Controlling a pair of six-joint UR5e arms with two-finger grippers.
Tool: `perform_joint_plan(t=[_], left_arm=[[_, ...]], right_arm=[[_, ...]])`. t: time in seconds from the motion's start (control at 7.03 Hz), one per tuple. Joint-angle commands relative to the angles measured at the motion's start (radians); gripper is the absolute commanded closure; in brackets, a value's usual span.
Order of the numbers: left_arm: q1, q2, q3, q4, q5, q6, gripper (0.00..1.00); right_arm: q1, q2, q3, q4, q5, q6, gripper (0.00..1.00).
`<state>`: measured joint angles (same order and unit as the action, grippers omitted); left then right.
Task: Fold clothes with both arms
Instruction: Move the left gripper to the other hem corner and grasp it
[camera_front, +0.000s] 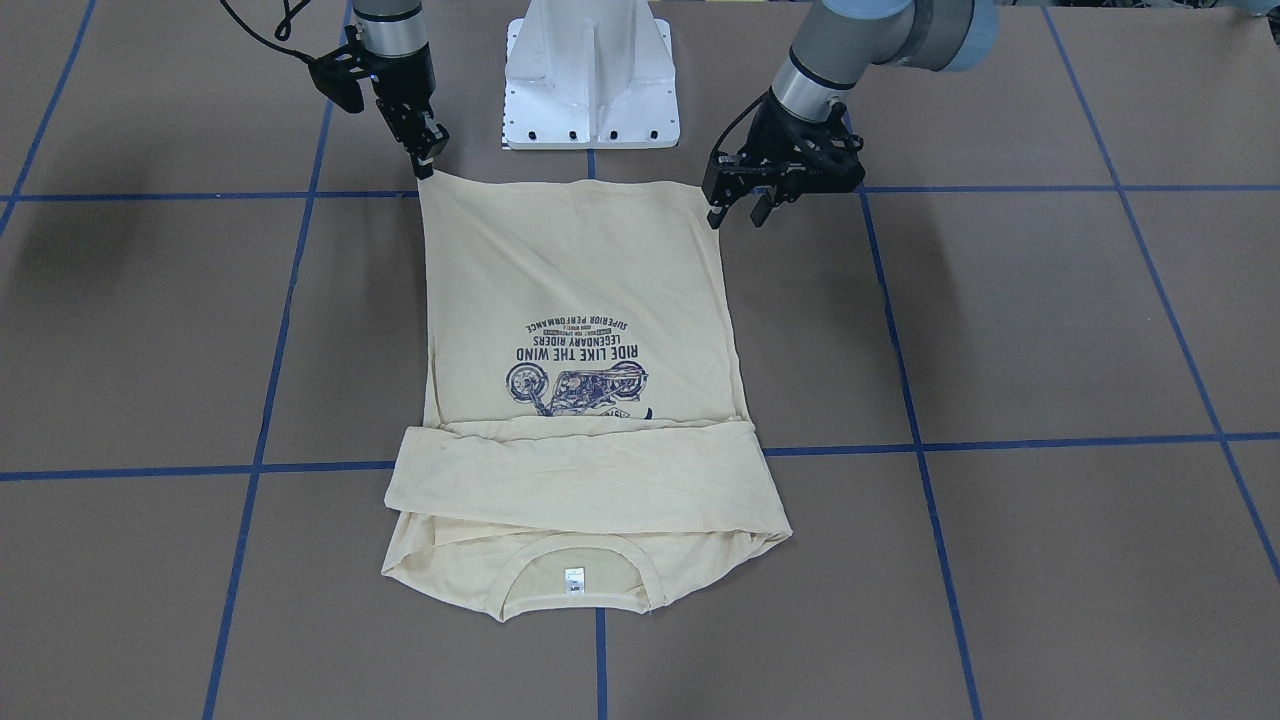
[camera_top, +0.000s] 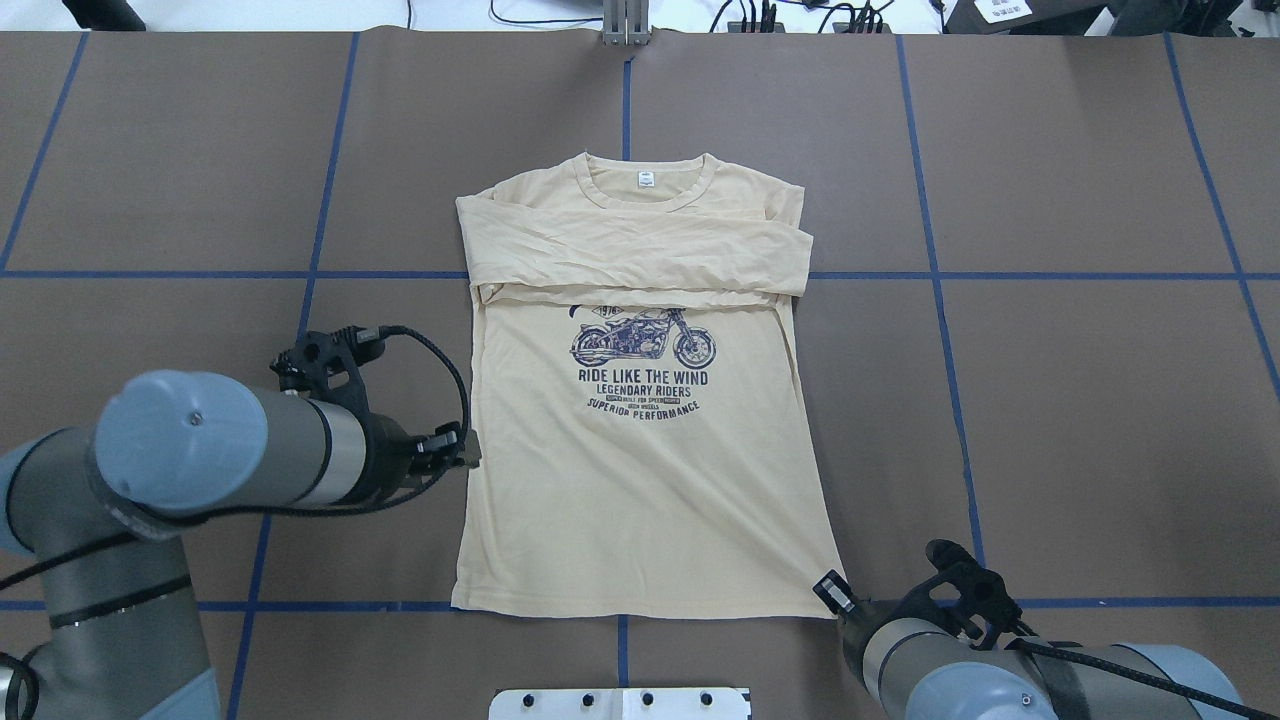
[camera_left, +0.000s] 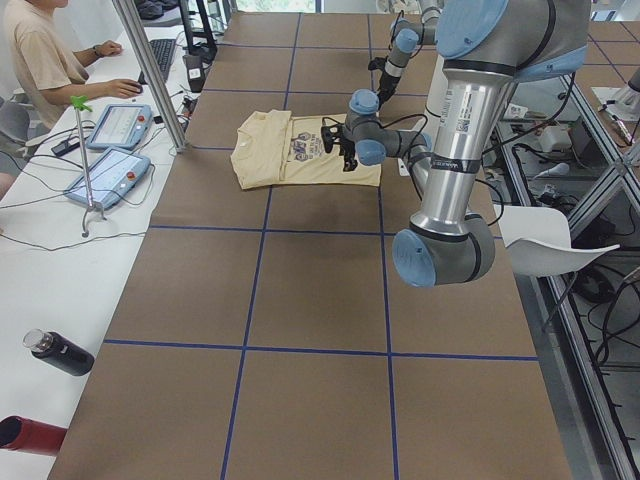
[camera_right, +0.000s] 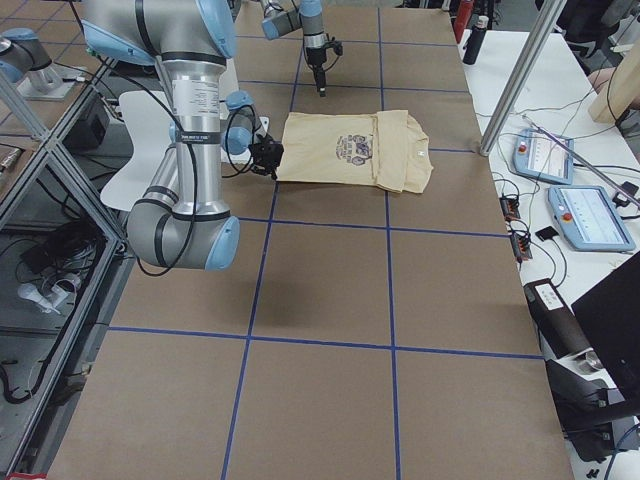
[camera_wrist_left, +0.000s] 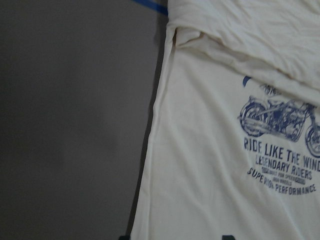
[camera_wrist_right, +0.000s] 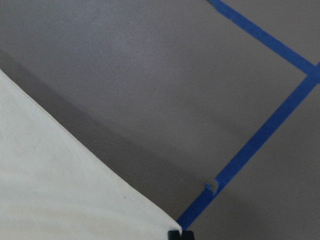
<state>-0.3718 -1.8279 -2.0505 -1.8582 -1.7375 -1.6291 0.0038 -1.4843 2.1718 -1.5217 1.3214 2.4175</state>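
The cream-yellow T-shirt lies flat and print-up on the brown table, hem toward the robot, both sleeves folded across the chest, neck tag showing. It also shows in the overhead view. My right gripper is shut on the hem's right corner; the right wrist view shows that corner slightly lifted over its shadow. My left gripper is open and empty, held above the shirt's left edge near the hem. The left wrist view looks down on the shirt.
The white pedestal base stands just behind the hem. Blue tape lines cross the table. In the left side view a metal pole, tablets and a seated person are at the far edge, and bottles lie near.
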Motion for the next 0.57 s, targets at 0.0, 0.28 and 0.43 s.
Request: perform_joint_plan(t=[0.0,0.28,0.43], left_arm=[[0.143,0.009,-0.004,0.094,0.09,-0.063,0.32],[0.189,0.002,0.029,0.097,0.116,-0.097,0.33],[0.197,0.002,0.03,0.096,0.118,-0.1,0.39]], right_arm=[[-0.001,0.003,0.0,0.0,-0.001,0.0,1.0],[-0.002,0.006,0.0,0.0,-0.001,0.002,1.0],[-0.002,0.004,0.0,0.0,0.002,0.0,1.0]])
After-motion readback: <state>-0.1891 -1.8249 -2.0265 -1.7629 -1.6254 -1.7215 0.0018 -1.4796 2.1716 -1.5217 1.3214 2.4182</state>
